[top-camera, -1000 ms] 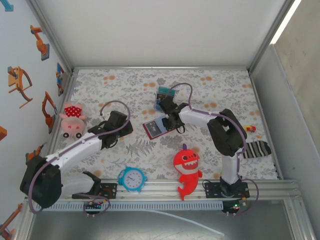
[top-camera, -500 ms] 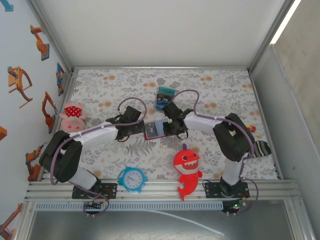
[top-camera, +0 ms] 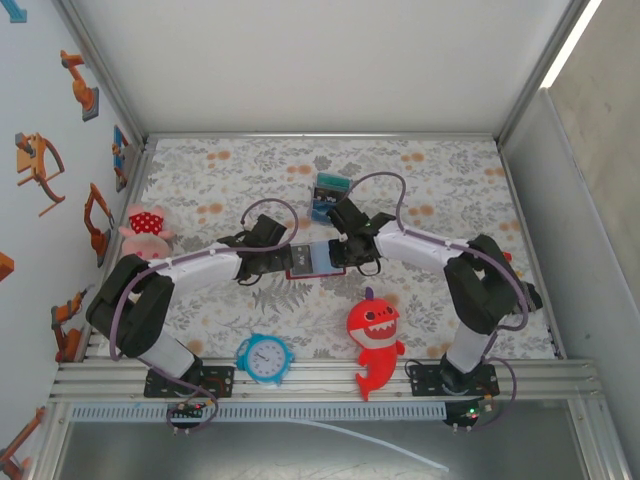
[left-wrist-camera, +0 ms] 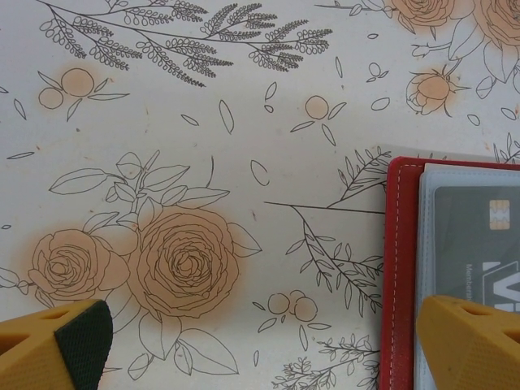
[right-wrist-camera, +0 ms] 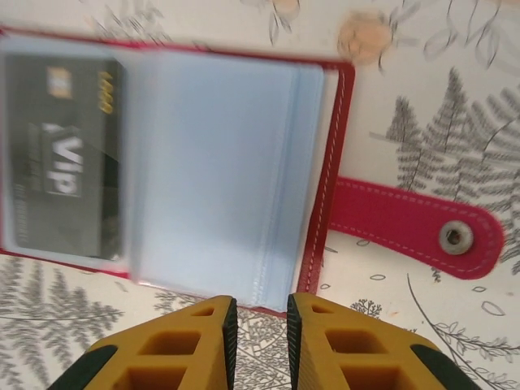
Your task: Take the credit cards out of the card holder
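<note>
Card holder [top-camera: 310,258] lay open on the worktop [top-camera: 440,170], shark toy [top-camera: 375,335] nearer the front edge. Left claw [left-wrist-camera: 262,321] gaped empty; right claw [right-wrist-camera: 262,313] was nearly closed, grip unclear.

Dark card [right-wrist-camera: 65,154] in the card holder [right-wrist-camera: 325,162], right wrist view: I read "VIP" in large white letters on its face. The gold digits beside that word are too blurred to read. Left wrist view, same card [left-wrist-camera: 479,236]: only "VI" shows at the frame edge. A small line to the left of it seems to start "Member"; I can't read the rest. Clock [top-camera: 265,357] numerals are too small to read.
</note>
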